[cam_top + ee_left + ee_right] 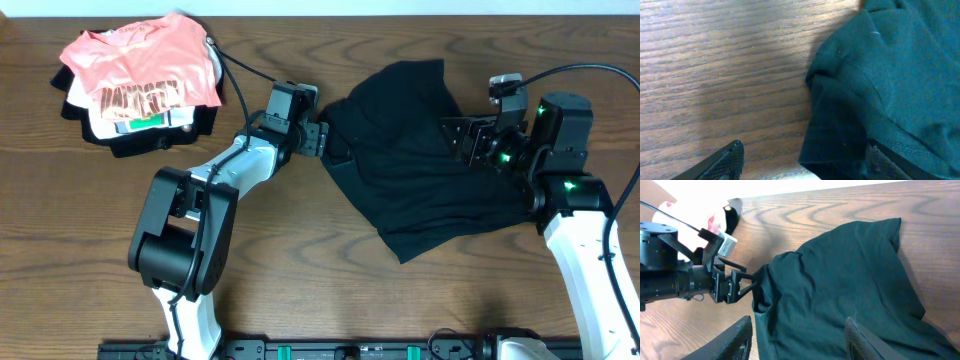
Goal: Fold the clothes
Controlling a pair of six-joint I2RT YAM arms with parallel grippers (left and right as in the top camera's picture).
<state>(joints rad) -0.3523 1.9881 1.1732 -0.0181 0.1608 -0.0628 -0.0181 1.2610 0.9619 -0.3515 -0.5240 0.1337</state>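
No fold made yet: the dark teal garment [420, 165] lies crumpled right of centre; left gripper [804, 146] and right gripper [799, 321] both spread open.

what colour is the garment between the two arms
Plain dark teal, no print; the garment shows best in the overhead view.

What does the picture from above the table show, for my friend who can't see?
A crumpled dark teal shirt lies on a wooden table, with the open left gripper at one edge and the open right gripper over the opposite side. A pile of clothes topped by a pink shirt sits in the far left corner.
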